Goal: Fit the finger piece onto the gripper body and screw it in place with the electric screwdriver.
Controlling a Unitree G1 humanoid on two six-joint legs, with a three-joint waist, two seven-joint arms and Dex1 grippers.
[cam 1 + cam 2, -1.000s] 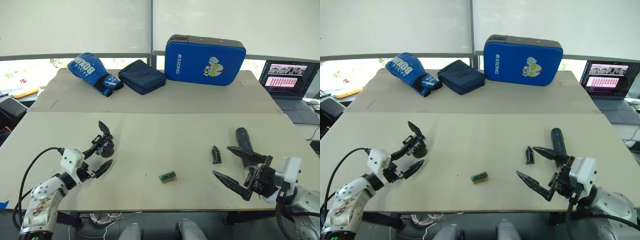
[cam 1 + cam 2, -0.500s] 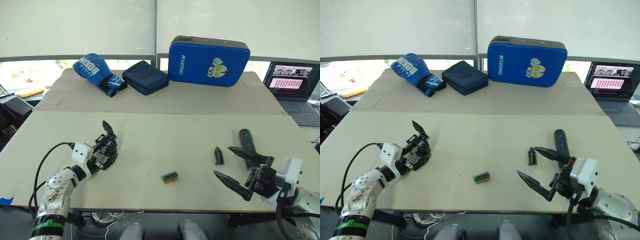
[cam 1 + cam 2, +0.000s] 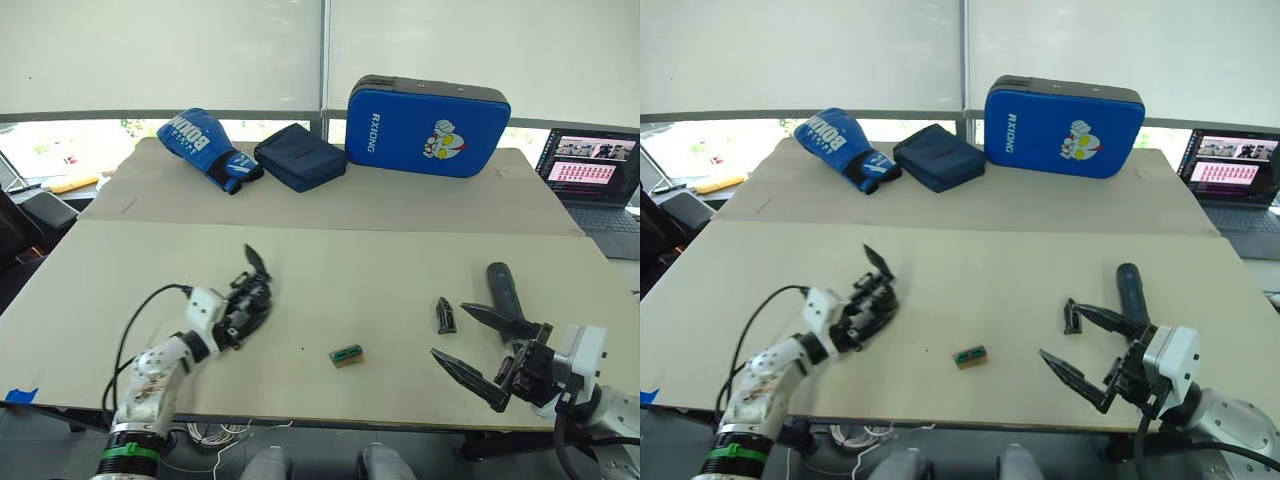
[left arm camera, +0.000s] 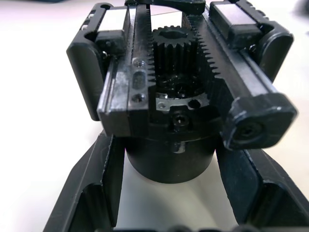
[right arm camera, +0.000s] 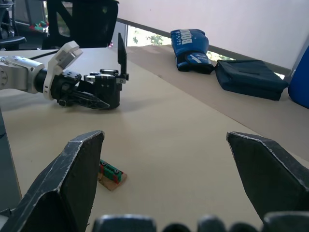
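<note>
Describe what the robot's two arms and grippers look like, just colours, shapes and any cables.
Both arms are white and rounded with black joints. The left arm looks scuffed, has a green band low down, and a black cable loops along it. The left gripper has a white wrist block and black fingers. The right gripper has a white boxy wrist housing and two long, pointed black fingers.

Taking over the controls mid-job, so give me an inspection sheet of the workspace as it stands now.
Surface: tan table, a second board behind it.
Job's things: gripper body upright between the left gripper's fingers; finger piece lying loose; electric screwdriver lying beside it.
Clutter: small green-and-tan block near the front edge.
Grippers: left gripper shut on the gripper body; right gripper open, holding nothing.
Cables: black cable looping along the left arm.
Surroundings: boxing glove, dark pouch, blue pad, laptop.
</note>
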